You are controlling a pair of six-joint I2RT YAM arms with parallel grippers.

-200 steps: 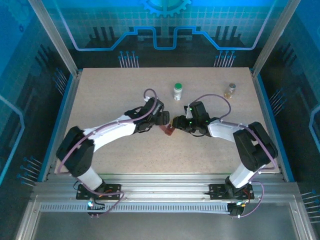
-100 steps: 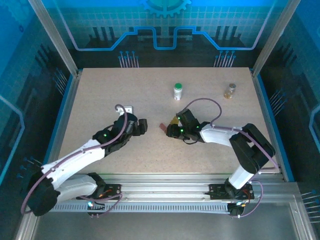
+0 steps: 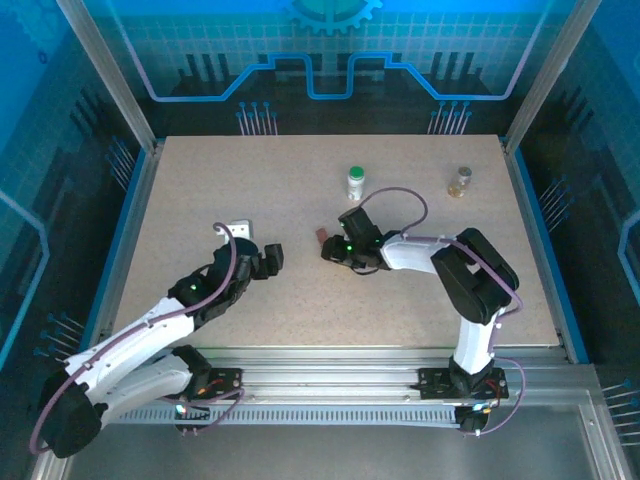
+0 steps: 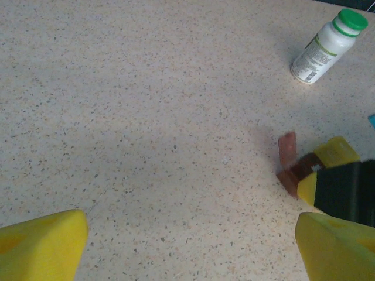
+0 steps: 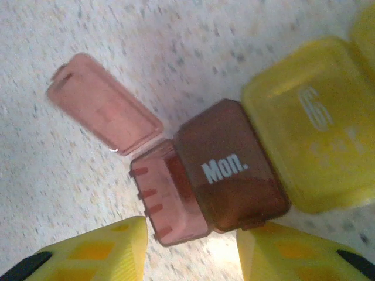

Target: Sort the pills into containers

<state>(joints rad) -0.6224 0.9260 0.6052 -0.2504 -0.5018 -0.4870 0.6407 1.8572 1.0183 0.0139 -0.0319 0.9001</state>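
The pills (image 5: 228, 170) are a dark red-brown box marked "Mon." joined to a yellow one (image 5: 310, 146). A pink lid (image 5: 102, 105) stands open on the red-brown side. My right gripper (image 5: 192, 234) is shut on the red-brown end, a yellow finger at each lower corner. From above, the right gripper (image 3: 338, 250) sits mid-table with the pills (image 3: 322, 238) at its tip. My left gripper (image 3: 270, 258) is open and holds nothing, well left of them. Its fingers (image 4: 41, 246) frame bare table, with the pills (image 4: 288, 157) to the right. The containers stand at the back: a white bottle (image 3: 355, 183) and an amber vial (image 3: 460, 182).
The green-capped white bottle (image 4: 325, 44) stands upright beyond the pills in the left wrist view. A small white-grey piece (image 3: 240, 228) is part of the left arm, by its cable. Blue-lit walls and a metal frame enclose the speckled table (image 3: 200, 190).
The left arm has pulled back to the left and toward the near edge, its jaws opening wider. The right gripper has carried the pills a little farther back and left.
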